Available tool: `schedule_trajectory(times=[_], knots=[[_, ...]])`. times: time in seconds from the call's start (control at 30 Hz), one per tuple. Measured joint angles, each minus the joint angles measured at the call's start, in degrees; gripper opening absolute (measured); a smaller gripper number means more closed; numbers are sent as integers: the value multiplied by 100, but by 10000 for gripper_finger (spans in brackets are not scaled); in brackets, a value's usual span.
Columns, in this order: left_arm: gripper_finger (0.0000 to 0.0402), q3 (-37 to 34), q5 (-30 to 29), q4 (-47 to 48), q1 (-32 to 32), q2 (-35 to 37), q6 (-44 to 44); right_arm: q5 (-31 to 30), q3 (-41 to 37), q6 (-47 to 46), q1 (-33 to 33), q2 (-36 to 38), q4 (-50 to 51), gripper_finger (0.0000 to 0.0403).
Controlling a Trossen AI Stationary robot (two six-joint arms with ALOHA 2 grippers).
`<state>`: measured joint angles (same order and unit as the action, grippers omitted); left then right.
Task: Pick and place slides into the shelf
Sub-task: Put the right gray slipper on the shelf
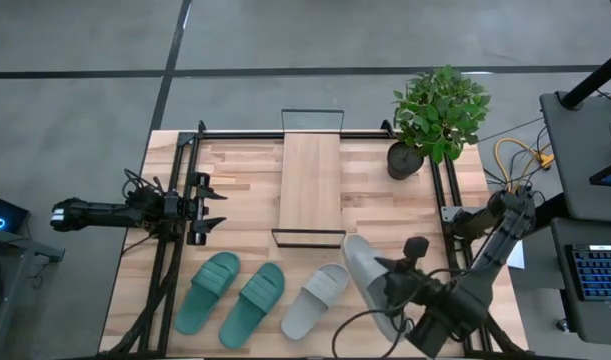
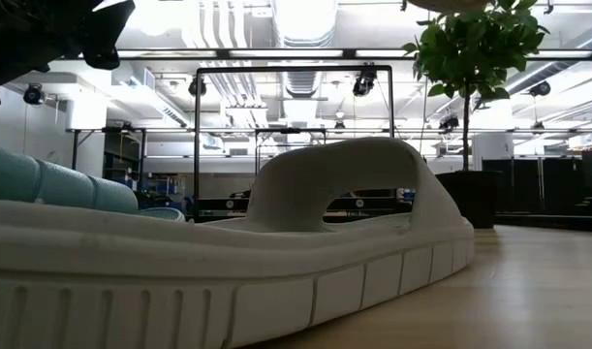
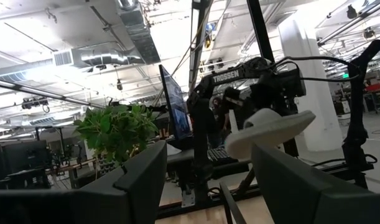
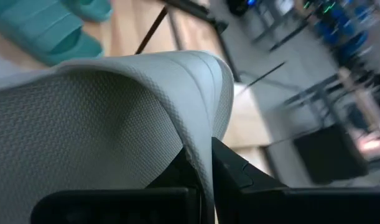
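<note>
Right gripper (image 1: 393, 290) at the table's (image 1: 235, 190) front right, clamped on the strap of one pale grey slide (image 1: 370, 280); fingers (image 4: 230, 171) pinched tight on the strap edge in the right wrist view. Held slide (image 3: 270, 127) raised off the table, seen mid-air in the left wrist view; toe end near the shelf's front right corner. Lift height not readable from overhead.

Left gripper (image 1: 213, 205) parked at the left edge, well apart from the slides, fingers (image 3: 130, 180) spread wide, holding nothing.

Shelf (image 1: 310, 185) at table centre, plank top bare, wire frame extending past both ends. Open tabletop on both sides of shelf. Potted plant (image 1: 435, 115) at the back right corner, near the shelf's far right side. Black rails along both table sides.

Count: four slides. Two teal-green slides (image 1: 230, 295) side by side at front left, angled. One pale grey slide on the table (image 1: 315, 300) just right of them, close to the held one. One shelf, one plant.

Hidden: held slide's heel end covered by right arm in the high view. Low view's lower half filled by resting grey slide (image 2: 276, 262); teal pair (image 2: 53, 184) only a sliver at left; shelf frame partly visible behind.
</note>
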<state>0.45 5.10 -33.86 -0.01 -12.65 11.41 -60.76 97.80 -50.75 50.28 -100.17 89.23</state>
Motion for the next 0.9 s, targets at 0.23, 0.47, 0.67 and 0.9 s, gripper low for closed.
schedule_trajectory(times=[0.23,0.47,0.67,0.9], knots=[[219,0,-19,0,-2,3,-2,-460,22,481,-504,198,9,11],[219,0,-77,1,-2,-22,1,-598,22,773,-1225,309,-5,11],[219,0,-92,-11,0,-34,1,-701,87,753,-1946,404,-64,11],[219,0,-92,-16,0,-34,1,-830,388,833,-2729,415,-322,12]])
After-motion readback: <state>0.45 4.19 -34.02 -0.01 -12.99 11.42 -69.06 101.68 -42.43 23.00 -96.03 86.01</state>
